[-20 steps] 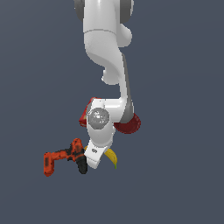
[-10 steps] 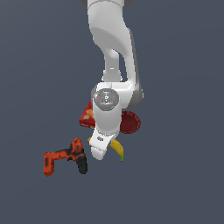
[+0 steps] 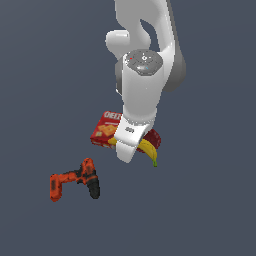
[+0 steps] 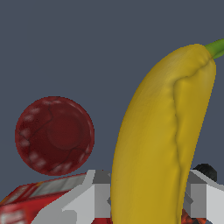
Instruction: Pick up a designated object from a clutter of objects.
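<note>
The yellow banana (image 4: 157, 144) with its green stem tip (image 3: 155, 162) hangs between my gripper's two fingers (image 4: 94, 194), lifted off the floor. My gripper (image 3: 134, 150) is shut on it; its fingertips are hidden behind the white hand in the exterior view. The red cracker box (image 3: 105, 131) lies just behind the hand and shows at the wrist view's edge (image 4: 19, 205). The dark red bowl (image 4: 54, 135) lies below, mostly hidden by the arm in the exterior view (image 3: 157, 141). The orange-and-black drill (image 3: 75, 181) lies apart, toward the exterior view's left.
The floor is a plain dark grey surface (image 3: 210, 210). The white arm (image 3: 145, 75) stands tall over the clutter and hides part of it.
The arm has risen and shifted toward the exterior view's right, away from the drill. The banana has come up with the gripper. The cracker box is now less covered.
</note>
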Controlling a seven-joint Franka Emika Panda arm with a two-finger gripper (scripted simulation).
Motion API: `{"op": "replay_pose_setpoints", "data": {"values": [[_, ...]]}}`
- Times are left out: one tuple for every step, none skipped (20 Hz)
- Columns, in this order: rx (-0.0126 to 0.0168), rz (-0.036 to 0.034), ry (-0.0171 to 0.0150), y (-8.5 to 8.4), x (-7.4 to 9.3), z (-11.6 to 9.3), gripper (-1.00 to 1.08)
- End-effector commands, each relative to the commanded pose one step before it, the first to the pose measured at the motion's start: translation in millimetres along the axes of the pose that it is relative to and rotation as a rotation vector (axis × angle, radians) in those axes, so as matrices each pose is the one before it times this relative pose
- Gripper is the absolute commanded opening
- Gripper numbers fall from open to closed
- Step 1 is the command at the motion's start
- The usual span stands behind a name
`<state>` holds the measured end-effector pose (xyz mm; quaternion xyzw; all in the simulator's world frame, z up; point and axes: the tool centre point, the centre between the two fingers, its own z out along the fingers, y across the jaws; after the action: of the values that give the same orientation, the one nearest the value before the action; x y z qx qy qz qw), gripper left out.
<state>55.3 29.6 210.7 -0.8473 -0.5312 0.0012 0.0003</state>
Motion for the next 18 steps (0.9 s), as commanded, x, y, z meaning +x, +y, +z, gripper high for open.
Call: {"op": "replay_pose_setpoints", "data": {"values": [[-0.00203,0.00011,0.0002,-11.54,7.54,-29.81,-1.0],[0.0,0.0,0.0,-4.42,3.01,-11.37,-1.0],[0.0,0.0,0.0,-4.4,3.02,-11.37,-1.0],[0.0,0.0,0.0,-4.37,3.03,-11.36,-1.0],[0.0,0.0,0.0,-4.33,3.05,-11.33,-1.0],[0.0,0.0,0.0,-4.28,3.05,-11.27,-1.0],[0.0,0.0,0.0,-4.17,3.01,-11.05,-1.0],[0.0,0.0,0.0,-4.04,2.97,-10.8,-1.0],[0.0,0.0,0.0,-3.9,2.91,-10.52,-1.0],[0.0,0.0,0.0,-3.75,2.85,-10.19,-1.0],[-0.00011,0.00063,0.00026,-3.42,2.38,-9.95,-1.0],[0.0,0.0,0.0,-3.39,2.68,-9.39,-1.0],[0.0,0.0,0.0,-3.18,2.57,-8.91,-1.0],[0.0,0.0,0.0,-2.93,2.45,-8.33,-1.0],[0.0,0.0,0.0,-2.68,2.3,-7.72,-1.0],[0.0,0.0,0.0,-2.44,2.16,-7.13,-1.0],[0.00014,0.00051,0.00044,-1.99,1.6,-6.64,-1.0],[0.0,0.0,0.0,-2.0,1.86,-5.98,-1.0]]}}
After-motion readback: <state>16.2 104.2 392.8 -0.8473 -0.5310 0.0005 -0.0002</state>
